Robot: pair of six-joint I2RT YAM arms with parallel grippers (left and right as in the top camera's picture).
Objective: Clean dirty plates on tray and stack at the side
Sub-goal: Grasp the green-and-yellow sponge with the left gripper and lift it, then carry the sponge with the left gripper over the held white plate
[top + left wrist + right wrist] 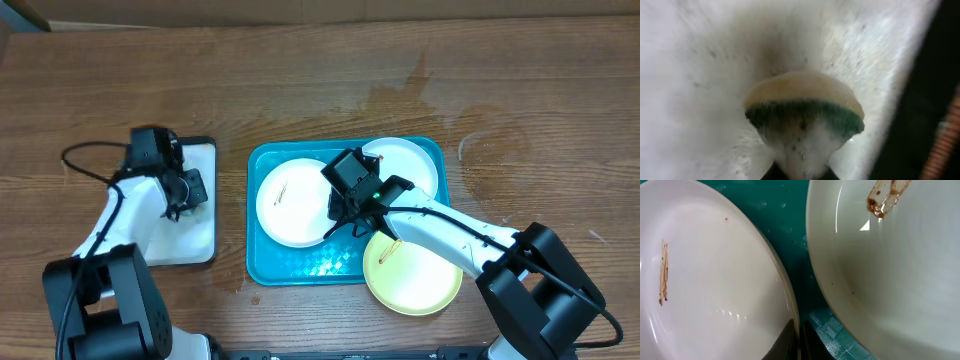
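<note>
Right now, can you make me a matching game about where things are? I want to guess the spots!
Things:
1. sponge
2. yellow plate
3. right claw

Places:
A. over the middle of the blue tray
B. at the white tray
C. sticking out past the blue tray's corner

Pairs: 1-B, 2-C, 3-A
</note>
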